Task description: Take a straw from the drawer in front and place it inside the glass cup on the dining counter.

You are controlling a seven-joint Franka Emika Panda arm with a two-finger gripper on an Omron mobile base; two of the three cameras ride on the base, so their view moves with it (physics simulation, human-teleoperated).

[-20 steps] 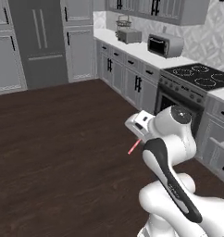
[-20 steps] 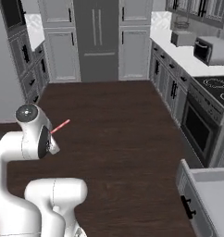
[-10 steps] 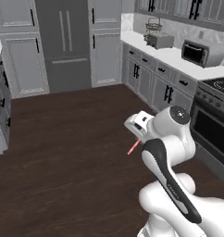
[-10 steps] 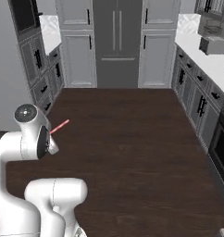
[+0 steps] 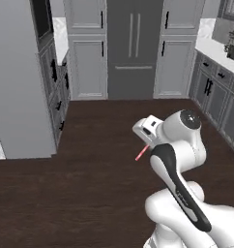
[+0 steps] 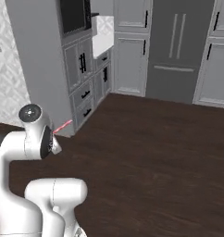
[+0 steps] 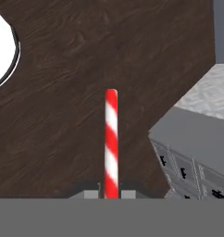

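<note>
We've got the straw [image 7: 111, 143] clamped in the gripper [image 7: 111, 193], sticking out over the dark wood floor [image 5: 90, 145]. Pickup looks done. Remaining, by our read: reach the dining counter and drop it into the glass cup.

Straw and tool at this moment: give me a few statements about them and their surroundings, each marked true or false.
1. The tool is shut on the straw. True.
2. The straw is plain blue. False: it is striped red and white.
3. The straw sticks out over dark wooden floor. True.
4. The straw already stands in a glass cup. False: it is held in the tool, above the floor.
5. A tall grey refrigerator stands ahead of the robot. True.
</note>
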